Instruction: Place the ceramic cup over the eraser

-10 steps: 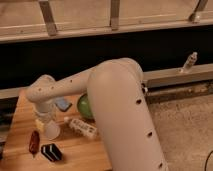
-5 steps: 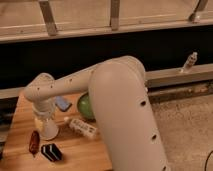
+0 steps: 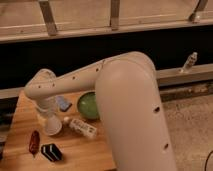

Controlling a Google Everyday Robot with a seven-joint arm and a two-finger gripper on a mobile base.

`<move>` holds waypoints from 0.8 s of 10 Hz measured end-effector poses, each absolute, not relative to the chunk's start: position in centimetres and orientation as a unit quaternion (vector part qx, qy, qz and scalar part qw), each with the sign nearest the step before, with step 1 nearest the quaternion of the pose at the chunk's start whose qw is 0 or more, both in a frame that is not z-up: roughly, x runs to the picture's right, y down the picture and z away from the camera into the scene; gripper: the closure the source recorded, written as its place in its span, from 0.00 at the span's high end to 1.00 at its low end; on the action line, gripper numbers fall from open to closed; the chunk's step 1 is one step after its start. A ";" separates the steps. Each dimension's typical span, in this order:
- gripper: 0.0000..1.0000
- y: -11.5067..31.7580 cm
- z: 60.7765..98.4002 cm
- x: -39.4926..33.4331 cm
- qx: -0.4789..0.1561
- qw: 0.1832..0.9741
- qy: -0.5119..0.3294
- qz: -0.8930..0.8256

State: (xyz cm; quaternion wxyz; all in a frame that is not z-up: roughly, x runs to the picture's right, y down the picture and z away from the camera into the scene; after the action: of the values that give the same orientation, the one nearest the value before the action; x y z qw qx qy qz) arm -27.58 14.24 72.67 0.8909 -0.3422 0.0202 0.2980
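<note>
From my station the gripper (image 3: 46,114) hung low over the left part of the wooden table (image 3: 85,152), at the end of the arm (image 3: 75,80) reaching across from the right; the ceramic cup (image 3: 53,126) sat directly under it, touching or very nearly so, and I could not tell how wide the claw stood or whether it truly had hold of the cup (the wrist hid that part). The eraser (image 3: 51,152) lay nearer the front edge, close to the cup but apart from it; I judged the cup was poised there to be carried the short way over and lowered onto the block, a step not yet done. The slim red object (image 3: 34,142) lay just left of the eraser, close enough to catch the rim if I drifted; the white bottle (image 3: 83,128) lay on its side just right of the cup. The green bowl (image 3: 89,105) behind showed nothing inside that I could make out; whether the cup faced mouth down I could not say.
</note>
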 end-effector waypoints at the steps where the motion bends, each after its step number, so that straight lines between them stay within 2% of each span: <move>1: 0.00 13.1 71.9 -26.2 -0.326 0.894 0.028 0.307; 8: 0.00 6.3 62.5 -14.7 -0.201 0.899 0.095 0.377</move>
State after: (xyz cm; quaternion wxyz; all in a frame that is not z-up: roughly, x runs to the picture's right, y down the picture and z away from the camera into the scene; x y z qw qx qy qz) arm -14.67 6.29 62.54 0.8991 -0.2012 0.0947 0.3771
